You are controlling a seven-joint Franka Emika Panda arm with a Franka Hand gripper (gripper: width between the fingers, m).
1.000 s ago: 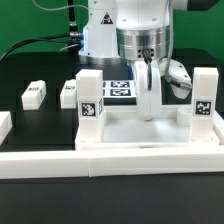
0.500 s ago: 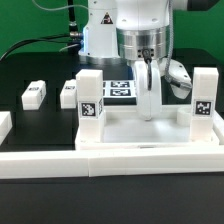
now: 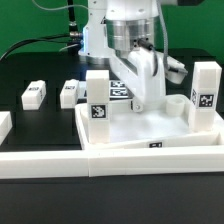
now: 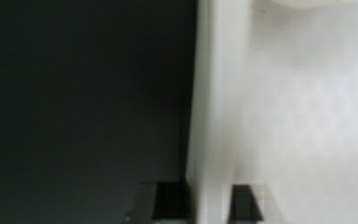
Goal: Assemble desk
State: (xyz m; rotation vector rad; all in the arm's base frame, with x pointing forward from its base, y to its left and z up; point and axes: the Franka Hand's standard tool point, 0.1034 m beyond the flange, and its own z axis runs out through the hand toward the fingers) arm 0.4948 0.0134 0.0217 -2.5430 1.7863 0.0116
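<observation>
**Desk top** (image 3: 140,126): white tray, hollow side up, on the black table (image 3: 40,125). Its long axis runs roughly left to right, behind the low border wall (image 3: 60,163).

**Contents:** left leg (image 3: 98,100) at the near-left corner and right leg (image 3: 206,95) at the right end. Both stand upright in the tray, tags facing the near side.

**Gripper** (image 3: 148,100): reaches down at the tray's far side. The wrist view shows its jaws pinching a thin upright wall of the desk top (image 4: 282,120), with the fingertips (image 4: 167,203) on either face.

**Loose legs:** first loose leg (image 3: 33,93) and second loose leg (image 3: 68,93) lie left of the tray.
</observation>
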